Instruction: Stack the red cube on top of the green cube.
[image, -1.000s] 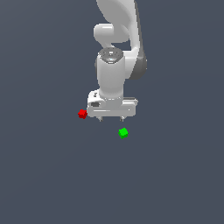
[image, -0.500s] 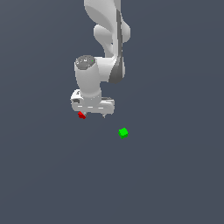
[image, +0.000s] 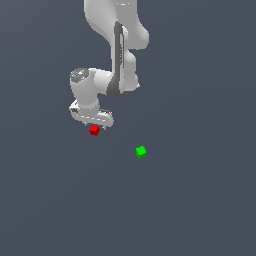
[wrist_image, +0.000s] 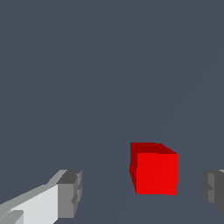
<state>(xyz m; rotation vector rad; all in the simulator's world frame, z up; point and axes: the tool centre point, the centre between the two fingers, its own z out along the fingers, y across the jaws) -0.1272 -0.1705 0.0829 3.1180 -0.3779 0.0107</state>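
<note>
Exterior view: the white arm (image: 116, 45) descends from the top of the frame and ends in the gripper (image: 93, 123), which hangs directly over the red cube (image: 94, 130). The red cube rests on the flat dark grey surface (image: 200, 200) and shows just below the gripper body, its upper edge not overlapped by the fingers. The green cube (image: 141, 151) rests on the same surface, apart from the red cube, toward the exterior view's right and lower in the frame; nothing touches it. From this view the finger spacing cannot be read, since the fingers are small and partly merged with the gripper body. Wrist view: the red cube (wrist_image: 155, 168) sits between the two fingers, with a lit front face and a darker top and side face. One finger (wrist_image: 70, 192) shows as a grey pad on a white link at one side of the cube; the other finger (wrist_image: 213, 188) shows as a grey pad at the frame edge on the opposite side. A band of grey surface is visible between each pad and the cube, so the jaws stand spread wide and neither pad touches the cube. The cube lies nearer to the pad at the frame edge than to the other. The green cube does not appear in the wrist view.
</note>
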